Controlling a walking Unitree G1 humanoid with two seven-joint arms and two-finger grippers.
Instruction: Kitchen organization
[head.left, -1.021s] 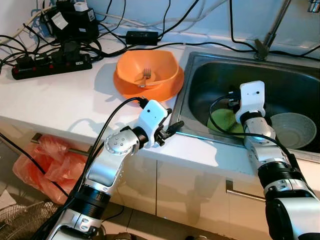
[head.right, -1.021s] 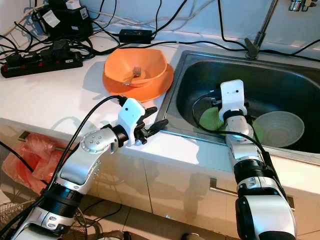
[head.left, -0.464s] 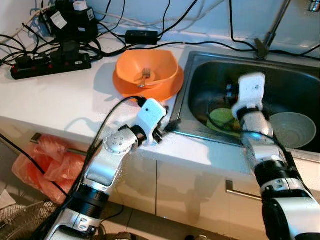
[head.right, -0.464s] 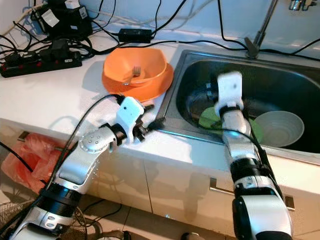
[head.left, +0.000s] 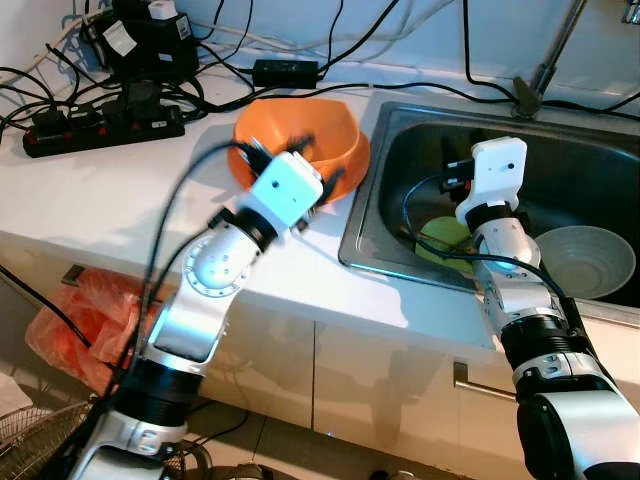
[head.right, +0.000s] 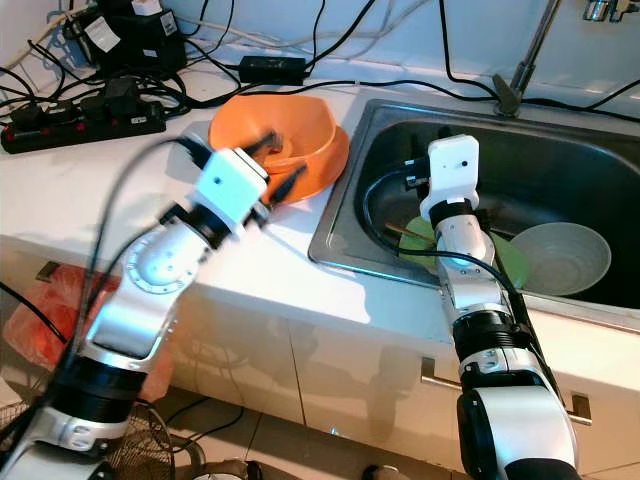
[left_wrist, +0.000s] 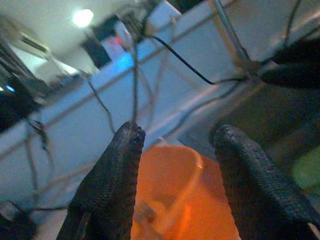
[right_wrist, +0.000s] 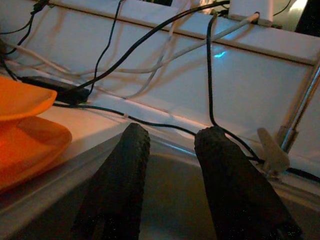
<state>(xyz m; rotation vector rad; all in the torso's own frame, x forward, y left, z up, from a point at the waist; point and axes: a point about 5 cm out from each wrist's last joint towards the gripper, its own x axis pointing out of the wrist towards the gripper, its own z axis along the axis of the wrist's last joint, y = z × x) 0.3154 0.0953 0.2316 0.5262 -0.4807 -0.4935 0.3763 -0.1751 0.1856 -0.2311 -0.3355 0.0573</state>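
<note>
The orange bowl (head.left: 298, 148), nested on an orange plate (head.right: 318, 176) with a fork (left_wrist: 142, 214) inside, stood on the white desk (head.left: 120, 195) just beside the sink (head.left: 400, 150); the left gripper (left_wrist: 176, 165) hovered at its near rim with its fingers spread and nothing between them. The right gripper (right_wrist: 170, 165) was held above the sink basin, its fingers parted and empty, over a green plate (head.right: 505, 258) and a pale bowl (head.left: 588, 258) lying in the basin. In my judgement the organizing was at an early stage: no dish was gripped, and power strips and cables (head.left: 110, 118) lay across the back of the desk.
</note>
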